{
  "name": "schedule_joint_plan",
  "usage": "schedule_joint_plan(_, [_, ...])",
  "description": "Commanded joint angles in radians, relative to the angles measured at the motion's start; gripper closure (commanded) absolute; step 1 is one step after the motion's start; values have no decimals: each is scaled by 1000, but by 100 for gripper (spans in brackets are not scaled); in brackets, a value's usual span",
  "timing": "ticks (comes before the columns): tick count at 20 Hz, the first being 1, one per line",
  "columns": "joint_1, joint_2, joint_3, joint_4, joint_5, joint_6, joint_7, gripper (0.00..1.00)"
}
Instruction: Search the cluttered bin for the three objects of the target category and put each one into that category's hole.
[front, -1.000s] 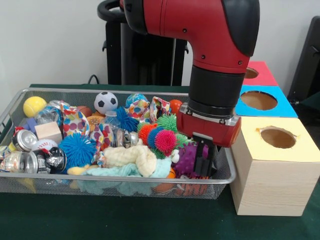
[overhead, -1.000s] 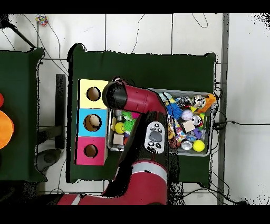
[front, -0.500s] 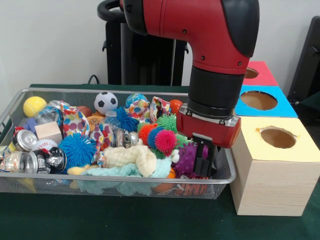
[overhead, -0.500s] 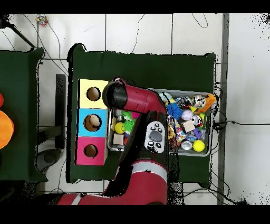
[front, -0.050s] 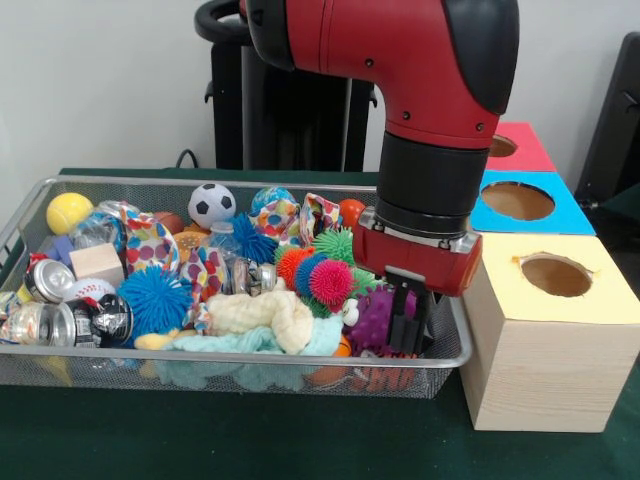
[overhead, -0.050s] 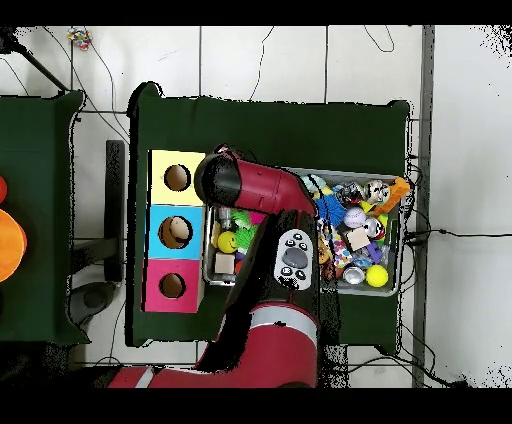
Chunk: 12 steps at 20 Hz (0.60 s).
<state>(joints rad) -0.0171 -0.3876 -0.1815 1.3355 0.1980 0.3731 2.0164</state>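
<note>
Arm is sitting unchanged versus half a second back. Wire mesh bin (front, -0.050s: 60, 190) is still packed. Gripper (front, -0.050s: 408, 322) is hanging low over the purple spiky ball (front, -0.050s: 372, 318) by the yellow-topped box (front, -0.050s: 548, 340); finger state unclear. Probably mid-grasp, nothing sorted.

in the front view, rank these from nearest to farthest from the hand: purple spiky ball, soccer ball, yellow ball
Measured from the hand, low at the bin's right end:
1. Purple spiky ball, right beside the hand on its left in the picture.
2. Soccer ball, at the bin's back wall, near the middle.
3. Yellow ball, in the bin's far left back corner.
</note>
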Motion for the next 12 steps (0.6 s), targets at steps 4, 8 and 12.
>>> schedule_joint_plan(4, [0,-7,36,33,-21,120,90,100])
schedule_joint_plan(8, [-2,-11,42,41,-21,122,87,100])
schedule_joint_plan(12, [-5,-17,50,57,-21,116,84,100])
